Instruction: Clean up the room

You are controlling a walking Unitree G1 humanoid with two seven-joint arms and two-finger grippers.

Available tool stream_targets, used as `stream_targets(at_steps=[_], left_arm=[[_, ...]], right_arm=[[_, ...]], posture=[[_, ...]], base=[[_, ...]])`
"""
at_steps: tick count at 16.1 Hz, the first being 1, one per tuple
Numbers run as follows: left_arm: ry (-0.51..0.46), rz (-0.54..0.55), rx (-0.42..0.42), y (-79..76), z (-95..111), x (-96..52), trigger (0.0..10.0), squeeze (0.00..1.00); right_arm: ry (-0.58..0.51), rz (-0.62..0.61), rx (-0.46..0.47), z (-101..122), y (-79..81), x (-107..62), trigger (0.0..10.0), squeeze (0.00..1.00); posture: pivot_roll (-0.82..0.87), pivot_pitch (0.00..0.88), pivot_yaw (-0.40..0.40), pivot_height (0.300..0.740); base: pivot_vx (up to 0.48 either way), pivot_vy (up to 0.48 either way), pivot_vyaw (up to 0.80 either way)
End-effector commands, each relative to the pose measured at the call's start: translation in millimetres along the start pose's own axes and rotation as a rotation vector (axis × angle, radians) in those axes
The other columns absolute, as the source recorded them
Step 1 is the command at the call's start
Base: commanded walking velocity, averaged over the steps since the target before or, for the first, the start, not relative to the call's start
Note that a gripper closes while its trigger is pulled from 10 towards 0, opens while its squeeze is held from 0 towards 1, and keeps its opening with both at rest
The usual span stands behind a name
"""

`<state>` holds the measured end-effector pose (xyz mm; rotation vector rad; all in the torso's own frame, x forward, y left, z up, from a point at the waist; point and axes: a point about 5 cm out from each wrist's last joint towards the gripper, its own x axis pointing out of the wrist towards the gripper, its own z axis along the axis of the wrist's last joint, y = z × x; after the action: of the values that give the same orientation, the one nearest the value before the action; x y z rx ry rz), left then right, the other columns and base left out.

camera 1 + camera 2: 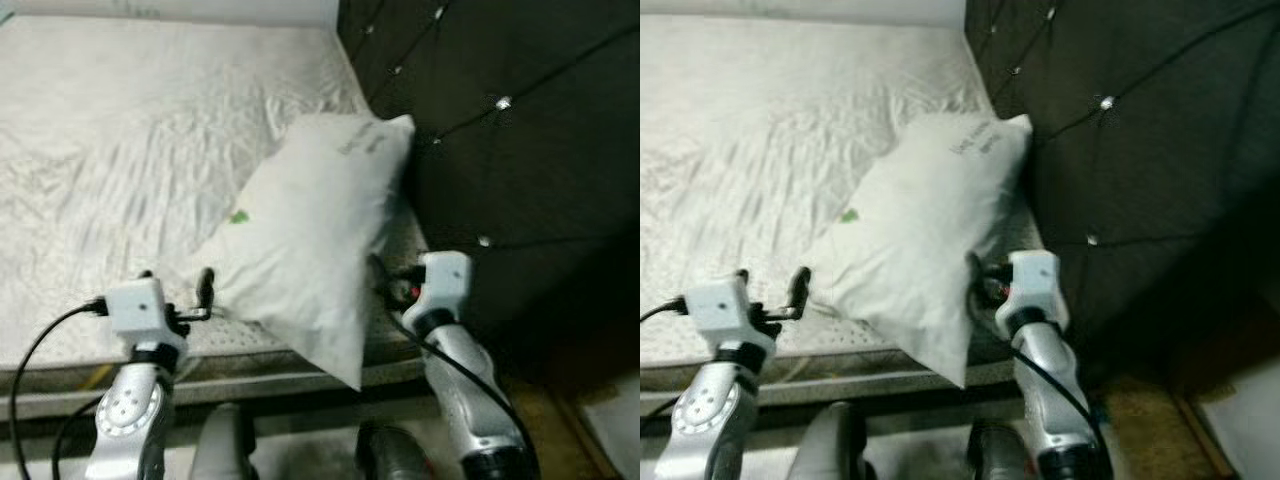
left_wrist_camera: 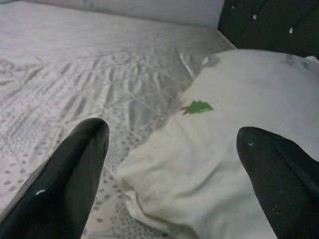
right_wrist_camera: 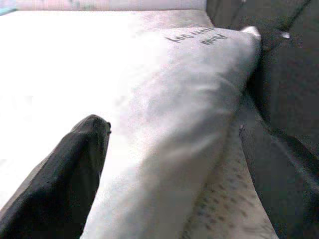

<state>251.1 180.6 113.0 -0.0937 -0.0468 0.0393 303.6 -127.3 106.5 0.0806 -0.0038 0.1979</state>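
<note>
A white pillow (image 1: 310,230) with a small green mark (image 2: 197,107) and grey lettering (image 3: 197,36) lies on the bed, its far end against the dark headboard (image 1: 540,150). My left gripper (image 1: 178,282) stands open just off the pillow's near left corner, and that corner (image 2: 149,174) lies between its fingers (image 2: 75,169) without touching them. At the pillow's right edge, beside the headboard, my right gripper (image 1: 385,285) is open. The pillow's long side (image 3: 169,134) runs between its two fingers (image 3: 75,164).
The crumpled white mattress (image 1: 120,130) spreads to the left and back. Its near edge and the bed frame (image 1: 250,385) run across just below my wrists. The buttoned headboard walls off the right side. A strip of brownish floor (image 1: 560,410) shows at the lower right.
</note>
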Motion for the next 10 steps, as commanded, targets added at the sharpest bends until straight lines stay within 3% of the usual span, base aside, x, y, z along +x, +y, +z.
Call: stream_targets(at_steps=[1,5,10], left_arm=[[0.029,-0.013,-0.005,-6.5,-6.3,-2.5,10.0,0.00],[0.032,-0.016,-0.002,-7.3,-6.9,-2.0,10.0,0.00],[0.034,-0.017,0.000,-8.4,-7.5,-1.7,10.0,0.00]], right_arm=[[0.031,-0.041,-0.002,-7.7,-15.0,-7.6,10.0,0.00],[0.032,-0.022,0.001,-8.2,-13.2,-7.3,10.0,0.00],[0.030,-0.006,0.015,-8.8,-12.4,-7.9,10.0,0.00]], posture=[[0.01,0.142,-0.062,0.618],[0.01,0.135,-0.061,0.618],[0.01,0.133,-0.061,0.548]], base=[[0.000,0.000,0.00],[0.000,0.000,0.00],[0.000,0.000,0.00]])
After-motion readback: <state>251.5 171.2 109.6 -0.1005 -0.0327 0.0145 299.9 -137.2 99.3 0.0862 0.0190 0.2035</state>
